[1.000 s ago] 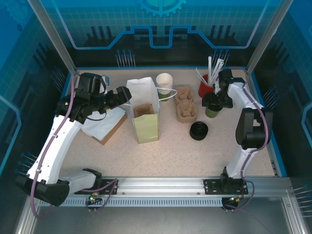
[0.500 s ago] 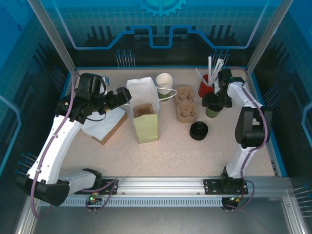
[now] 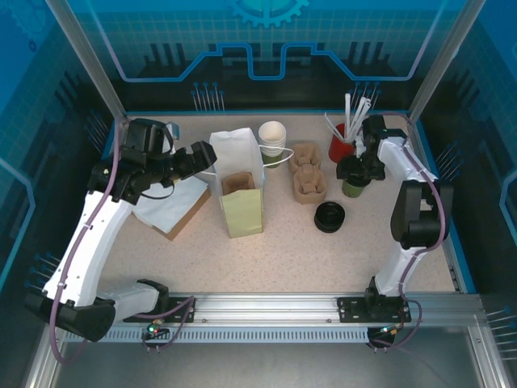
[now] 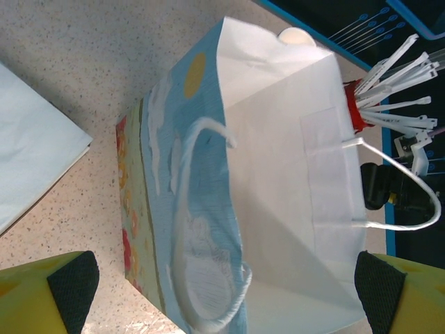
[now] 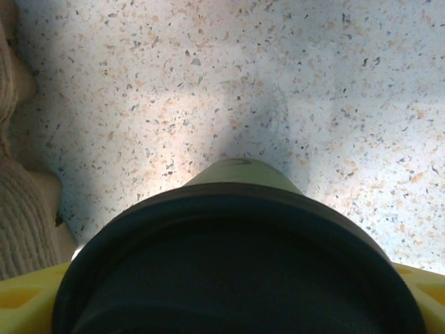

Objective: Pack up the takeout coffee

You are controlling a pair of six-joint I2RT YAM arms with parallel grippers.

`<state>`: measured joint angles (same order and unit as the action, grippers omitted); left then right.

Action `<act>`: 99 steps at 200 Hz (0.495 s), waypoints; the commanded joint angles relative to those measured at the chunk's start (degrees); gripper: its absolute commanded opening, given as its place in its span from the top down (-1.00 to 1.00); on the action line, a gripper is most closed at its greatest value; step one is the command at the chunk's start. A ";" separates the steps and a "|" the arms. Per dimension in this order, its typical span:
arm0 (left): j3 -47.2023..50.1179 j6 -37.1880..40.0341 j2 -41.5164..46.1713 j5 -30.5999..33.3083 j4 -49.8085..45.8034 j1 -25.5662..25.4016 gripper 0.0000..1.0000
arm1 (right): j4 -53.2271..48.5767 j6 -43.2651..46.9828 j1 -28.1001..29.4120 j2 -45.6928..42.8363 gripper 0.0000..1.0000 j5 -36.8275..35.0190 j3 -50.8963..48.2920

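Right side, far end of table [image 3: 283, 250]: coffee [image 3: 350, 187] stands upright on the surface, just left of the right arm's wrist, near a red pot [image 3: 339, 148] of white stirrers
Right gripper [image 3: 354, 170] sits over the coffee at lid height
Right wrist view: black lid [image 5: 236, 271] fills the lower frame, olive cup wall showing just under its rim; yellow fingers [image 5: 24, 299] flank the lid on both sides, set wide. Touching or a hair apart, cannot tell, so grip unconfirmed
Tan carriers [image 3: 308, 179] lie left of the coffee; loose lid stack [image 3: 329, 217] sits nearer the arms, apart from it
Left side: left gripper [image 3: 198, 161] is level with the upper edge of the white bag [image 3: 236, 153], at its left flank
Left wrist view: jaws spread to full width, one dark pad [image 4: 73, 285] low in each corner, holding nothing. Bag stands open, printed blue side and white loop handles facing the camera
Green panel is the front side of the white bag
Lidless cup stack [image 3: 273, 137] behind, beside the white bag
Flat paper sheets [image 3: 170, 204] lie under the left arm
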<state>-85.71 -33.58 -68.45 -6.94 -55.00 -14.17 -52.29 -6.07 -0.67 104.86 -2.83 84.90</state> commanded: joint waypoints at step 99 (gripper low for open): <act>-28.86 21.80 -25.58 3.39 -14.70 2.48 -0.95 | -5.09 0.20 0.66 -19.10 -0.78 2.34 -11.99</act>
<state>-108.51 -19.81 -88.75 -4.91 -63.57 -12.21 -54.96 -5.93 -0.67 89.71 -2.11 74.96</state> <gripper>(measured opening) 0.980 0.894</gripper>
